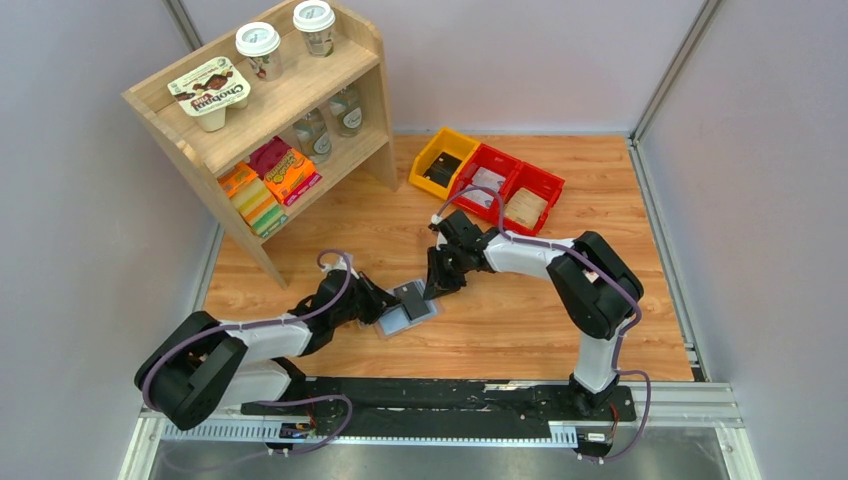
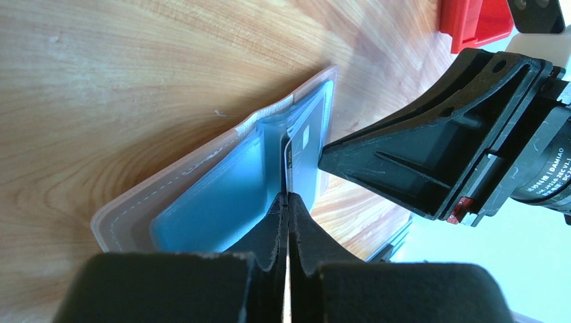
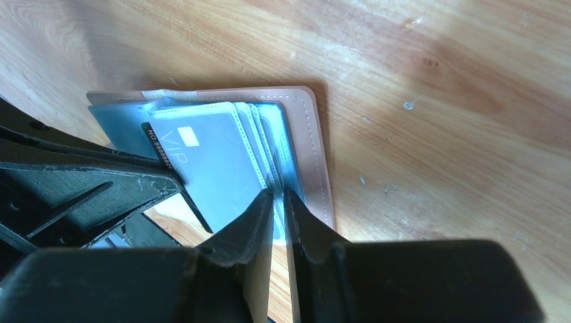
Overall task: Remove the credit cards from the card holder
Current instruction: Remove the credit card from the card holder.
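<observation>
The card holder (image 1: 398,323) lies open on the table between both grippers, with blue-grey sleeves on a pale cover (image 3: 311,145); it also shows in the left wrist view (image 2: 202,202). A dark card marked VIP (image 3: 209,161) sticks partly out of a sleeve, its black edge showing; the left wrist view shows it too (image 2: 303,145). My left gripper (image 2: 288,202) is shut on this card's edge; the top view shows it left of the holder (image 1: 390,300). My right gripper (image 3: 278,195) is pinched on the edges of the sleeves, at the holder's right side (image 1: 437,288).
A yellow bin (image 1: 443,160) and two red bins (image 1: 505,185) stand at the back right, holding small items. A wooden shelf (image 1: 270,110) with cups, jars and packets stands at the back left. Grey walls close in the table.
</observation>
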`<state>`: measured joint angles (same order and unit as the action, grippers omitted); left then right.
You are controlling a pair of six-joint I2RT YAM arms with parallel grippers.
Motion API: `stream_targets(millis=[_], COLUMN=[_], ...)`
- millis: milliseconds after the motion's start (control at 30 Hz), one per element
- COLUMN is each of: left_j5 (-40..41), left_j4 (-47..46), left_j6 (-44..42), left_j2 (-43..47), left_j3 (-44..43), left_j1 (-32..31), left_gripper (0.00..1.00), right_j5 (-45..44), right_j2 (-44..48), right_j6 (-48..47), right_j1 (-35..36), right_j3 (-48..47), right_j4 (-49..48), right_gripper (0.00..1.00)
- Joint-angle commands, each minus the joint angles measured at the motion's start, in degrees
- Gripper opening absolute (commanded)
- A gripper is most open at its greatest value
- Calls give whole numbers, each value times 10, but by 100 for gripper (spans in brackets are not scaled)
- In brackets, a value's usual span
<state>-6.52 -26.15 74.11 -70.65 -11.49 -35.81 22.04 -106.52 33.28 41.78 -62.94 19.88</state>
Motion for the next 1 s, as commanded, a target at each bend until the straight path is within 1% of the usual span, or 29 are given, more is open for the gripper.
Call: stream_targets(millis=[0, 100, 200, 333, 433, 567, 667, 767, 833, 967], left_j5=[25, 32, 39, 47, 49, 46, 42, 42, 41, 42], left_j4=[19, 56, 117, 135, 139, 125, 119, 115, 114, 113], left_j6=[32, 46, 62, 71, 71, 66, 61, 58, 55, 53], left_j2=[38, 66, 88, 113, 118, 110, 102, 99, 100, 103], left_j3=[22, 35, 41, 51, 52, 49, 45, 42, 42, 42], left_j1=[3, 7, 7, 7, 7, 7, 7, 7, 7, 7], left_gripper=[0, 0, 0, 0, 0, 0, 0, 0, 0, 0], right_j5=[-32, -37, -44, -46, -53, -75, -81, -68, -54, 5], right_j2=[-20, -15, -6, 3, 22, 45, 57, 66, 64, 30], right_j6=[-1, -1, -2, -5, -13, -26, -34, -43, -48, -57], right_j1=[1, -3, -4, -4, -3, 7, 20, 37, 44, 52], right_j3=[12, 13, 11, 3, -9, -33, -46, -53, -57, -71], right_j4=[7, 7, 8, 12, 22, 43, 47, 32, 25, 17], right_gripper=[18, 18, 17, 18, 22, 29, 31, 31, 30, 27])
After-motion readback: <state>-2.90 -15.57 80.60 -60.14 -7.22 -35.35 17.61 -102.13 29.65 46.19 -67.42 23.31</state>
